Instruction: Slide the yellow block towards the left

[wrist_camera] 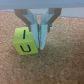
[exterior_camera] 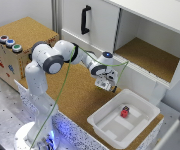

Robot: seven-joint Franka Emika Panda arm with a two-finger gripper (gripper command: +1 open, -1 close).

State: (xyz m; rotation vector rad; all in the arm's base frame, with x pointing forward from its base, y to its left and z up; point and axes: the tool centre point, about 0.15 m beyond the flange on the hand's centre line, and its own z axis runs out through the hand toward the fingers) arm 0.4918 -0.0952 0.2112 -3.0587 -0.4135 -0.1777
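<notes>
The yellow block (wrist_camera: 26,42) is a small yellow-green cube marked with dark letters. It rests on the brown cork surface in the wrist view. My gripper (wrist_camera: 39,46) stands right beside it, fingers close together, with one finger (wrist_camera: 43,36) against the block's side. Nothing is held between the fingers. In the exterior view my gripper (exterior_camera: 108,84) is low over the cork tabletop, just beyond the white bin's far corner. I cannot make out the block there, under the hand.
A white bin (exterior_camera: 106,129) holds a small red block (exterior_camera: 125,111) at the exterior view's right. A white cabinet with an open cork-floored compartment (exterior_camera: 150,55) and a black handle (exterior_camera: 84,20) stands behind. A cork box with coloured buttons (exterior_camera: 10,42) sits at the left.
</notes>
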